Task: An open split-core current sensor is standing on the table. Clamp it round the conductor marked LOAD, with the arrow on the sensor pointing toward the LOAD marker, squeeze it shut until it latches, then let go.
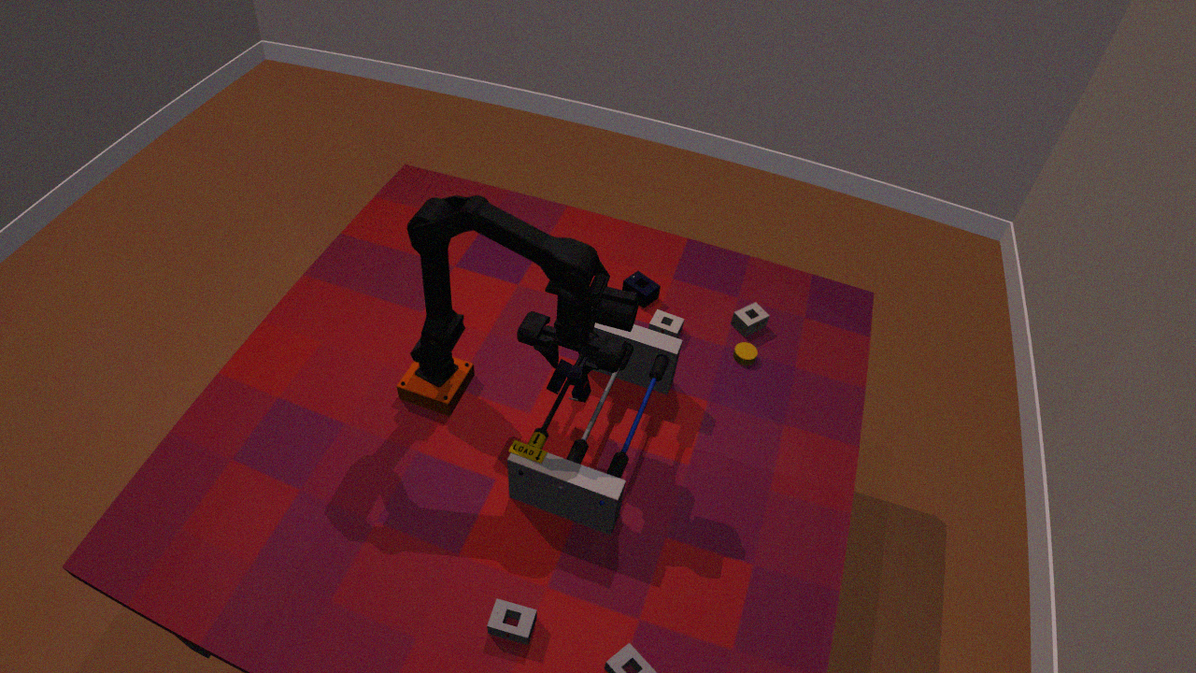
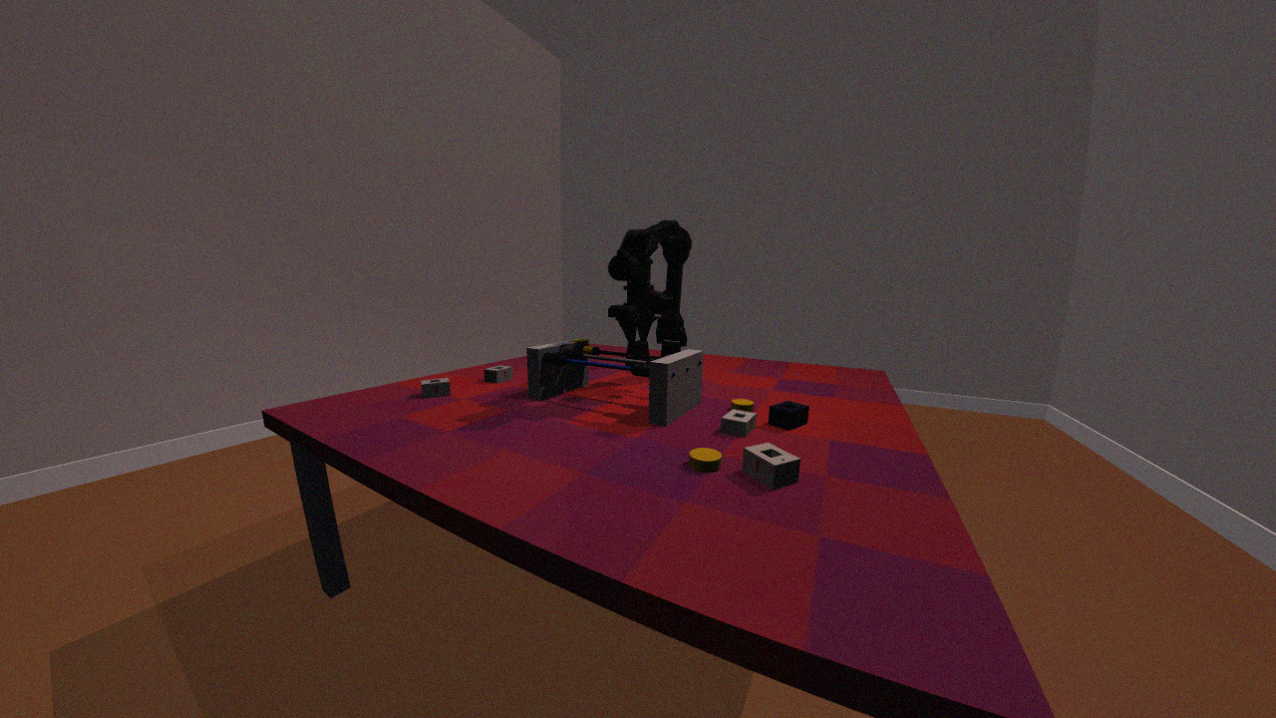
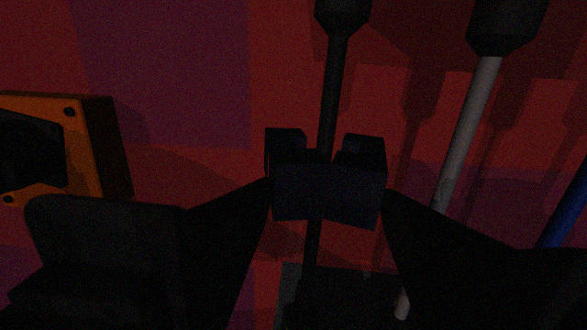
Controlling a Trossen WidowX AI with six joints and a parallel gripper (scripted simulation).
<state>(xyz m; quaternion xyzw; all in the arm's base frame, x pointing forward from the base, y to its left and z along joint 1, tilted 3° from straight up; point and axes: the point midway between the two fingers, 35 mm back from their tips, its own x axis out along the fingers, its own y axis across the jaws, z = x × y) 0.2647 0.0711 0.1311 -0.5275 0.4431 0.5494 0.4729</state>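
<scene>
While you watch the wrist view, note that the gripper (image 3: 326, 202) is clamped on the split-core sensor (image 3: 326, 183), its dark fingers pressing the two halves from nine and three o'clock. The sensor straddles the black LOAD conductor (image 3: 332, 87), which runs from twelve toward six o'clock through the notch between its upper lugs. In the top view it sits on the half of that conductor away from the yellow LOAD marker (image 1: 526, 450), with the grey conductor (image 1: 600, 406) and the blue conductor (image 1: 639, 414) lying to its three o'clock.

You should treat the sensor as a small, rigid, probably light block with a hinge, so it will likely resist until the latch snaps. Hold it squarely on the flat outer faces (a hold on the corners could let it twist round the conductor). You cannot read the arrow here; it is too dark.
</scene>
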